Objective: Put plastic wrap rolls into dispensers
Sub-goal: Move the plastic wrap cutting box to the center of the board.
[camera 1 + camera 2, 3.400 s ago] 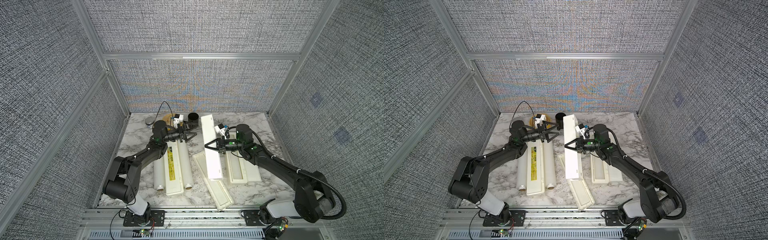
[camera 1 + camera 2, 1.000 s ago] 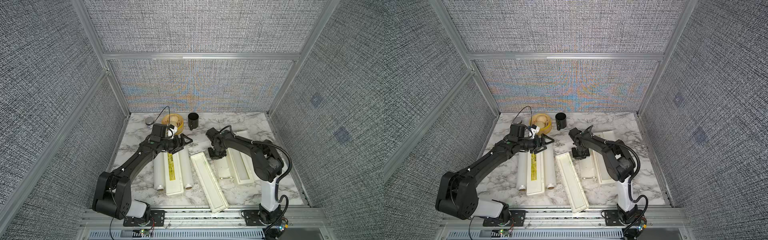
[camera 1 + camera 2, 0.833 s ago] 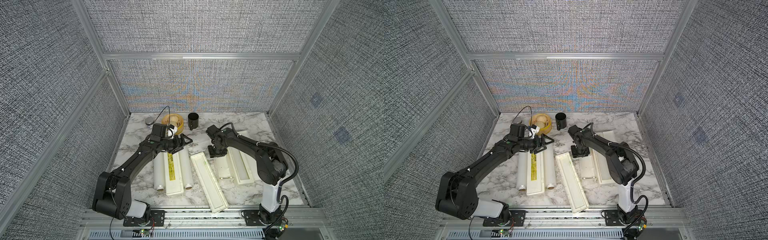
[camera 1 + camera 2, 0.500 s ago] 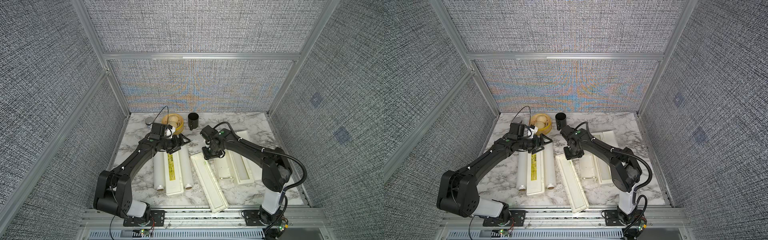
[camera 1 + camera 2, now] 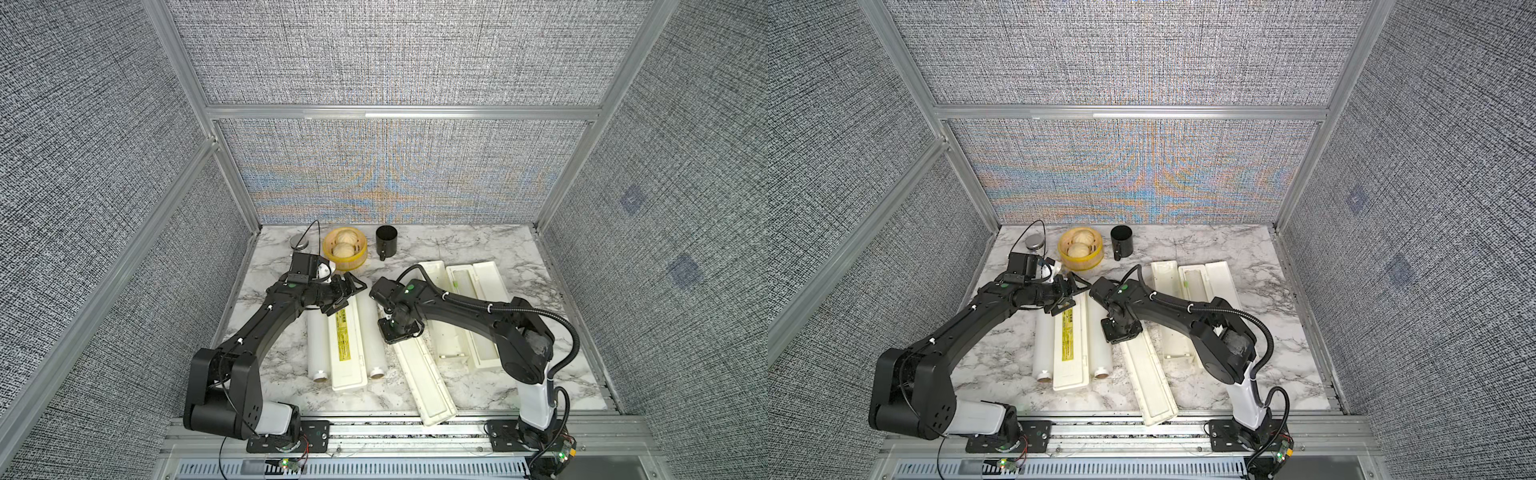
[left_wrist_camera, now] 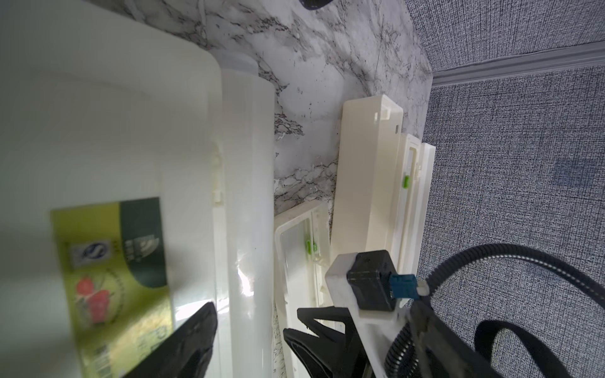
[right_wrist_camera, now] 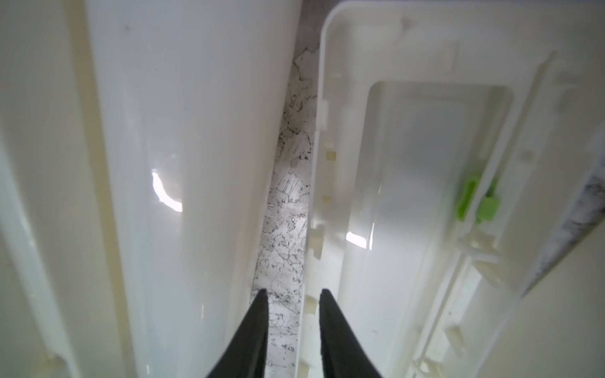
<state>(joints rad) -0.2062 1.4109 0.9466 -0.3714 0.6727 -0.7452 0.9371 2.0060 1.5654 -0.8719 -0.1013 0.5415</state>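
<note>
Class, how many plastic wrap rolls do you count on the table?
2: left roll and right roll, flanking the closed dispenser. Others may be hidden inside dispensers.

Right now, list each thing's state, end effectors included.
Labelled dispenser: closed, flat.
Left roll: loose on table.
Right roll: loose on table.
Angled dispenser: open, empty.
Plain dispenser: lid state unclear.
Rightmost dispenser: open, empty.
Black cup: upright.
Left end effector: open, over right roll.
Right end effector: slightly open, at angled dispenser's rim.

- Both top views are giving you the whole table from high at the front, looking down.
- Both wrist cameras are sitting close over one roll.
</note>
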